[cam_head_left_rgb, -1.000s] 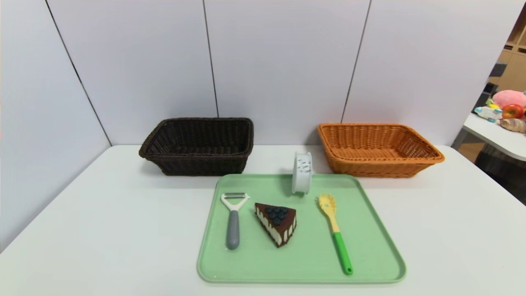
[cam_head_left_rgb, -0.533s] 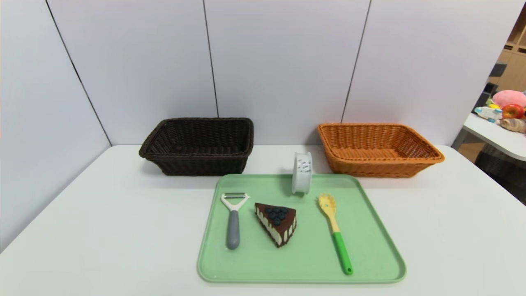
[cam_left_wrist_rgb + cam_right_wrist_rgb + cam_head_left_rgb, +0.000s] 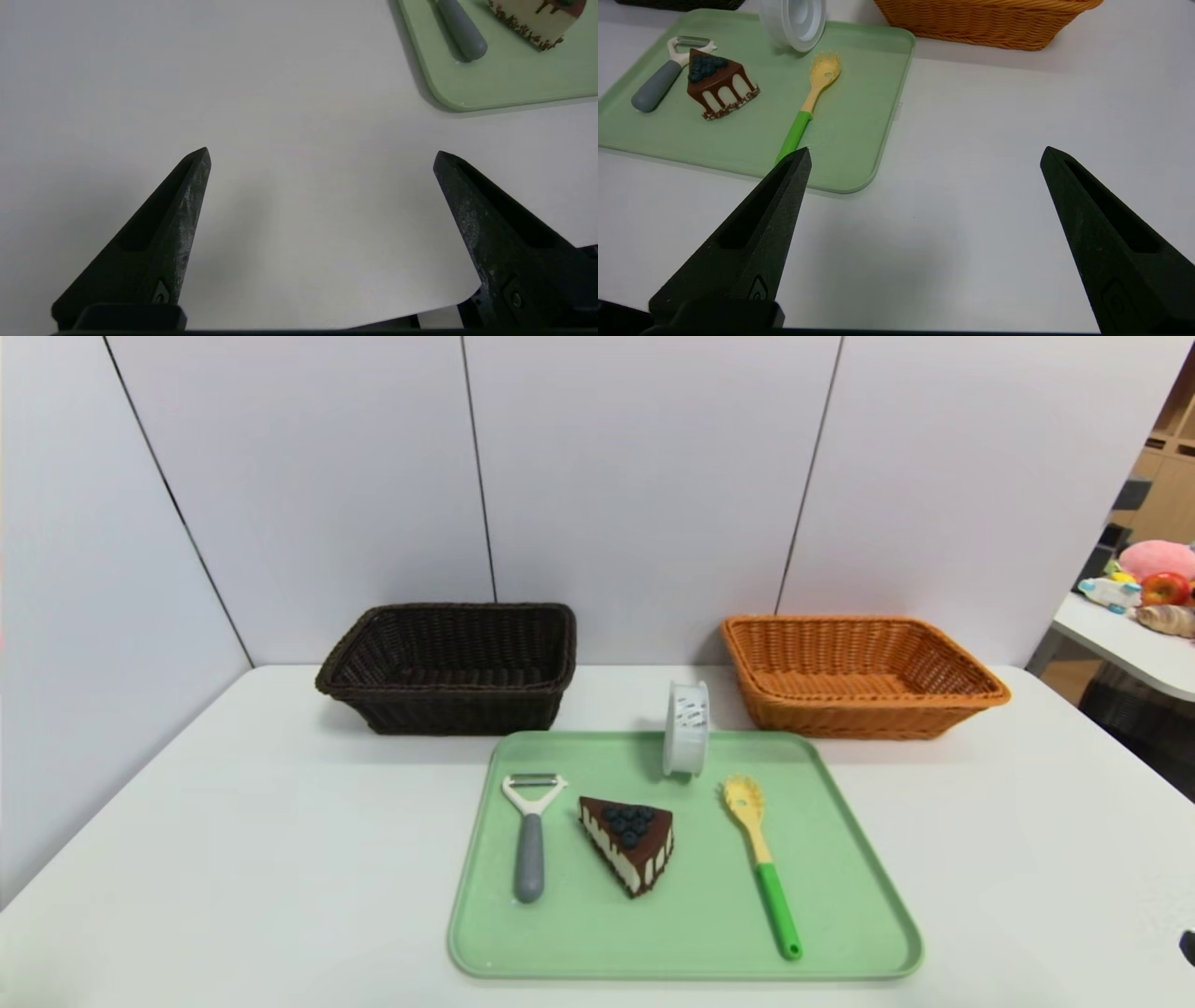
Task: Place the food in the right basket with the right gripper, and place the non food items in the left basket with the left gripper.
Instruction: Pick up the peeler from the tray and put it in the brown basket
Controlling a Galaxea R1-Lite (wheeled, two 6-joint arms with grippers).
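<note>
Jaws of left gripper (image 3: 322, 154) spread wide, nothing between, over bare worktop (image 3: 233, 821) off the tray's (image 3: 840, 859) near left corner. Right gripper (image 3: 924, 151) jaws likewise spread, empty, off tray's near right corner. Cake slice (image 3: 627, 842) mid-tray, between peeler (image 3: 529, 835) and pasta spoon (image 3: 758, 859); white roll (image 3: 686, 728) at far edge. Dark basket (image 3: 448, 667) far left, orange basket (image 3: 854, 677) far right.

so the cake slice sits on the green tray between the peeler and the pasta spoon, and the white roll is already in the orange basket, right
Not quite. The white roll stands on edge at the green tray's far rim, outside the orange basket, as the head view shows. The cake slice does sit between the peeler and the pasta spoon.
</note>
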